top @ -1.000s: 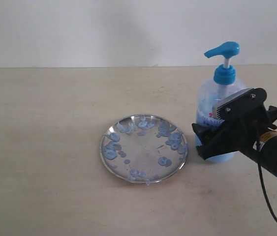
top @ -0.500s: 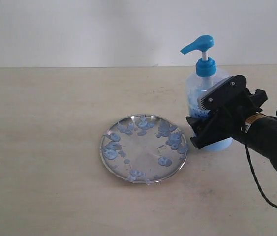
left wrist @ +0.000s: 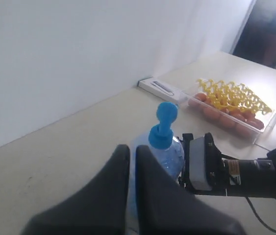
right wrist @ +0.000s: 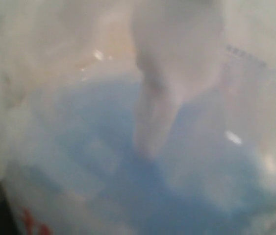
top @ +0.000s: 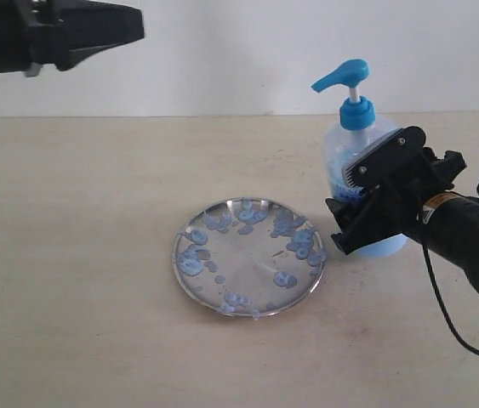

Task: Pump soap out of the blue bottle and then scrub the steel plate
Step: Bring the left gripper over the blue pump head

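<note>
Blue soap (top: 192,265) dots the plate (top: 254,253) in blobs and smears. The plate lies flat on the desk (top: 69,255) at the centre of the frame. Just right of it stands the bottle (top: 351,149), upright, with its base close to the plate's rim.

Your right hand (top: 365,204) grasps the bottle low on its body, one jaw on each side. This probably steadies the bottle so that a press from above does not tip it. The right wrist view shows nothing but blurred bottle wall and blue liquid.

Your left hand (top: 133,25) hangs at the upper left of the frame, high above the desk and well apart from everything. Its fingers are clenched almost together and hold nothing. As a closed wedge it looks suited to push down on the pump head (top: 341,76), whose spout points left, toward the plate's side.

Nothing stands between the left hand and the pump. The left wrist view shows a clear tray (left wrist: 236,110) of yellow and reddish items and a white box (left wrist: 160,88) beyond the bottle, both well clear of it. The right arm's cable (top: 452,314) loops at the lower right, away from the plate.
</note>
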